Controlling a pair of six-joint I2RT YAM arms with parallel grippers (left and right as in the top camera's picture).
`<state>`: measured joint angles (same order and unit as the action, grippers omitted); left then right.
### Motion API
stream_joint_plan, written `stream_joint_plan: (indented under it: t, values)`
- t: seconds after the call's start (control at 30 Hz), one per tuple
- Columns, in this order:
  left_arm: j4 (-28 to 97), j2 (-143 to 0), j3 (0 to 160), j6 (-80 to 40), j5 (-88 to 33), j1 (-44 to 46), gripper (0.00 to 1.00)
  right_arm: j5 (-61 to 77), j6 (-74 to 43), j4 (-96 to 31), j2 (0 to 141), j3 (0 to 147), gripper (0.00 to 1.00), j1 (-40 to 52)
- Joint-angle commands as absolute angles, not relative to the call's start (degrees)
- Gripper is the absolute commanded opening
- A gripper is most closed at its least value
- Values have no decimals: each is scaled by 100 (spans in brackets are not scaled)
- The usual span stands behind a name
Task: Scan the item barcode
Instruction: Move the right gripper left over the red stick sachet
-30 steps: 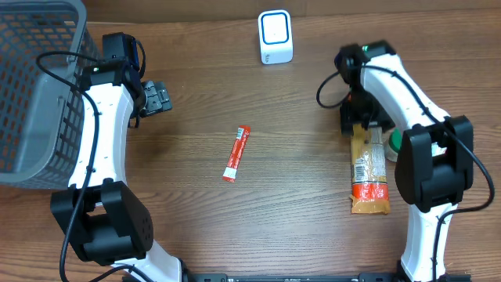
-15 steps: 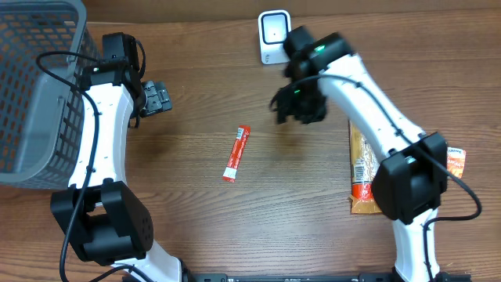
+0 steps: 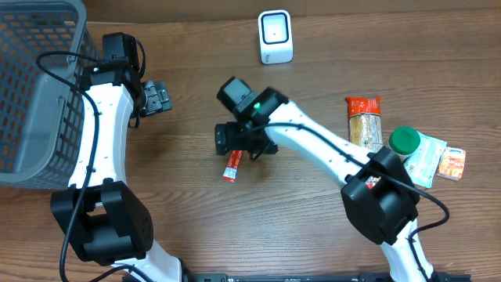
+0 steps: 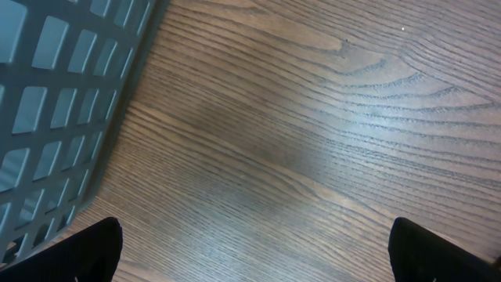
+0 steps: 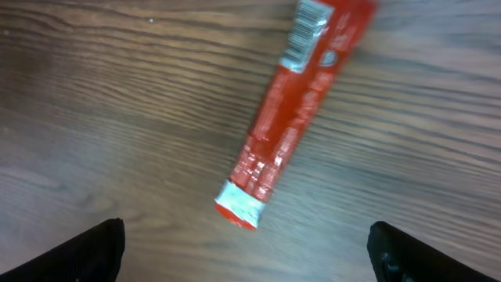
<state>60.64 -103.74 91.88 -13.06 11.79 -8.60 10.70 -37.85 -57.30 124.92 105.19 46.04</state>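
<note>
Right wrist: red stick sachet (image 5: 293,117) lies flat on desk (image 5: 117,94) under right tool (image 5: 246,254), spread wide. Likely light, limp, slippery foil; pinch across middle, keeping barcode (image 5: 301,35) end clear. Left tool (image 4: 254,254) apart, empty, beside basket (image 4: 55,102).

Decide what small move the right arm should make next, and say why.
Probably lower the right gripper straight down and close on the red sachet: the jaws stand open above it, the sachet lies flat on the table, untouched, and it must be lifted to reach the scanner.
</note>
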Motion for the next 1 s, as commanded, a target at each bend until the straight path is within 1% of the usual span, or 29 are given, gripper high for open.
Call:
stream_joint_plan:
  t: [0.0, 0.07, 0.1, 0.13, 0.2, 0.27, 0.53, 0.9, 0.97]
  values:
    - [6064, -10328, 9288, -1243, 1151, -823, 100, 943, -4119, -5349, 12346, 10151, 89, 4727]
    - [6064, -10328, 9288, -1243, 1151, -823, 100, 880, -4357, -5107, 12346, 9907, 72, 4735]
    - [6064, -10328, 9288, -1243, 1151, -823, 100, 838, -4486, -5026, 12346, 9810, 64, 4737]
    - [6064, -10328, 9288, -1243, 1151, -823, 100, 779, -4639, -4915, 12348, 9686, 60, 4742]
    - [6064, -10328, 9288, -1243, 1151, -823, 100, 668, -4779, -4720, 12350, 9472, 56, 4742]
    - [6064, -10328, 9288, -1243, 1151, -823, 99, 598, -4825, -4539, 12350, 9292, 54, 4742]
    - [6064, -10328, 9288, -1243, 1151, -823, 100, 504, -4827, -3931, 12352, 8927, 52, 4768]
    - [6064, -10328, 9288, -1243, 1151, -823, 100, 163, -5109, -3756, 12352, 8927, 52, 4862]
    - [6064, -10328, 9288, -1243, 1151, -823, 100, -10, -5131, -3752, 12352, 8927, 49, 4888]
